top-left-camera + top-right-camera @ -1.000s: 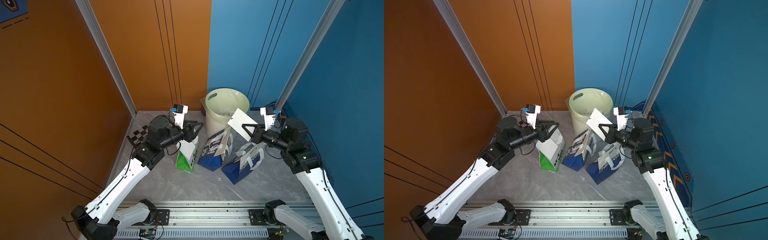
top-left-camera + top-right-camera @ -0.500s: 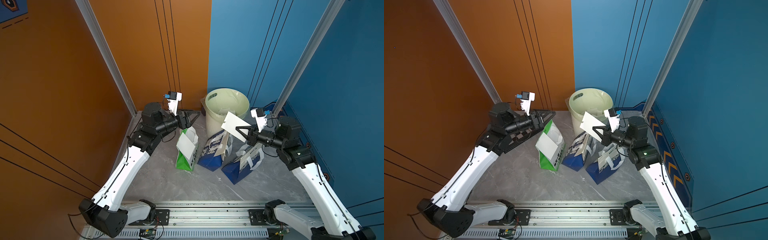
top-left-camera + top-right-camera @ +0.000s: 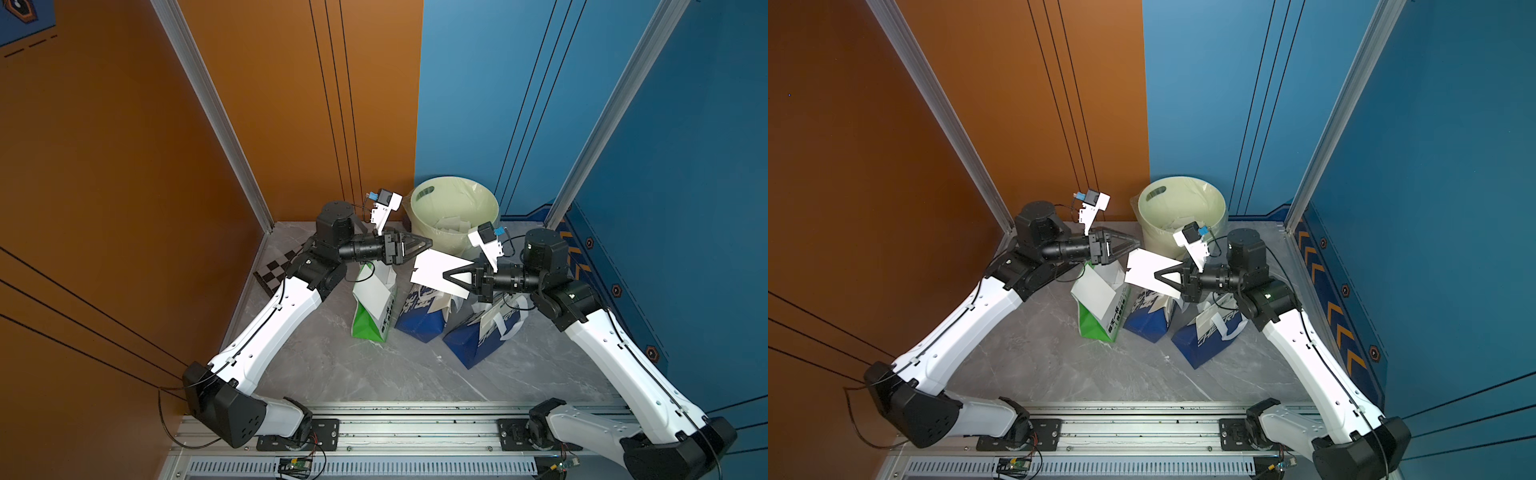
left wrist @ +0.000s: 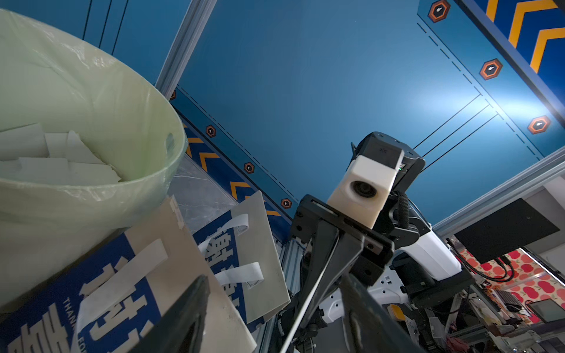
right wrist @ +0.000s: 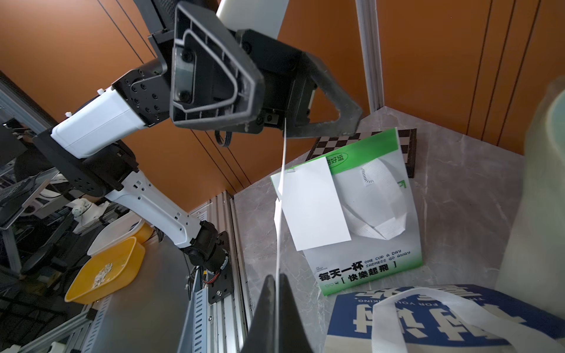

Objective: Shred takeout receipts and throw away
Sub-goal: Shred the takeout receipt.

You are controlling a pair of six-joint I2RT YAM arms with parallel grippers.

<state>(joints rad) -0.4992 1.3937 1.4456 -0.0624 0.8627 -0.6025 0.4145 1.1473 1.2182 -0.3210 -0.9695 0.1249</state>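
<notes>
Left fingers point(image 3: 426, 242) swung to the receipt point(image 3: 432, 270) the right fingers point(image 3: 449, 275) clench; wrist views show them spread astride it.

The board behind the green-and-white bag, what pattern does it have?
A dark-and-light checkerboard; the board shows best in the right wrist view.

held receipt point(image 3: 1144, 270): plain white slip, whole, aloft, 3 o'clock end clamped in jaws of right gripper point(image 3: 1156, 275) | second receipt point(image 3: 1094, 293): white, whole, on green-white bag point(image 3: 1096, 328), 8 o'clock of first | torn pieces point(image 3: 1173, 224): white scraps in bin point(image 3: 1204, 199), 1 o'clock
</notes>
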